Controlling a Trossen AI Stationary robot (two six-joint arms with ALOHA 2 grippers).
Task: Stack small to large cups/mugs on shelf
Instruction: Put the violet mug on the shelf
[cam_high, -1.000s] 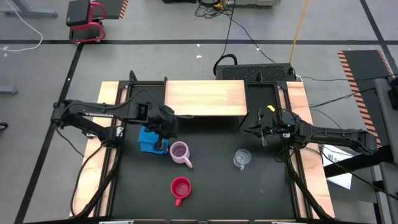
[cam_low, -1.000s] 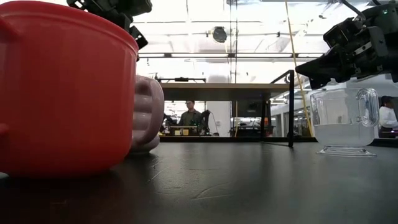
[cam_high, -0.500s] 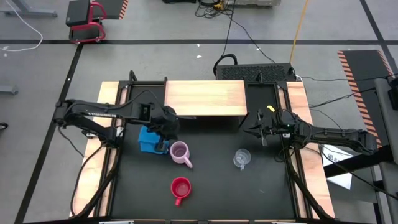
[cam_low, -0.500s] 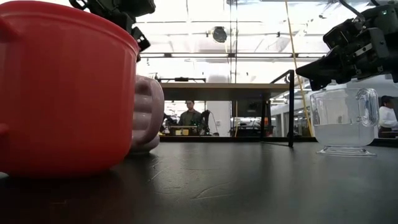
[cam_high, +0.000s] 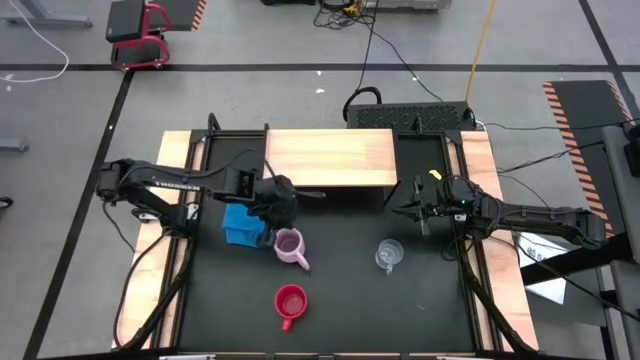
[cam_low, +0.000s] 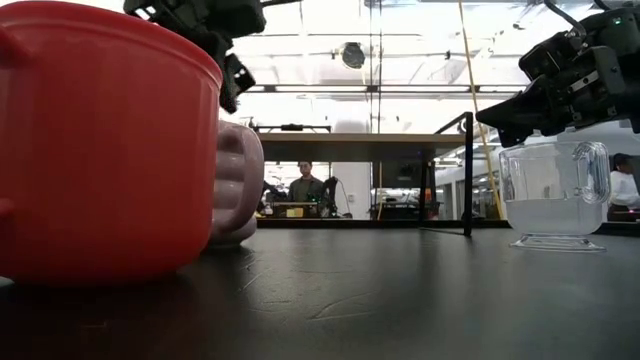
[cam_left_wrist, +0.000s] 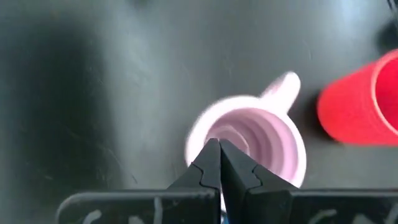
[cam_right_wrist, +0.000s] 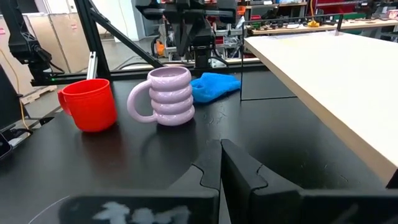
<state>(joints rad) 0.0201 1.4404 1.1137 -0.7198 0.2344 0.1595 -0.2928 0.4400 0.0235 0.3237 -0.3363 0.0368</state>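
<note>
The pale lilac mug (cam_high: 289, 246) stands on the black tabletop, with the red mug (cam_high: 290, 301) nearer the near edge and the clear glass cup (cam_high: 388, 255) to its right. All three rest on their bases. My left gripper (cam_high: 279, 210) hangs shut just above the lilac mug's far rim; in the left wrist view its tips (cam_left_wrist: 219, 148) point down over the mug's opening (cam_left_wrist: 255, 140). My right gripper (cam_high: 408, 210), also shut, waits by the table's right side, beyond the glass cup. The wooden shelf (cam_high: 330, 157) stands at the far edge.
A blue cloth (cam_high: 240, 224) lies crumpled left of the lilac mug, under my left arm. The shelf's thin black legs (cam_low: 468, 175) stand at the far side. Black tabletop lies open between the mugs and the glass cup. People show in the room beyond the table.
My left gripper has moved a little toward the table's right, from over the blue cloth toward the lilac mug, staying shut. The mugs and glass cup have kept their places.
</note>
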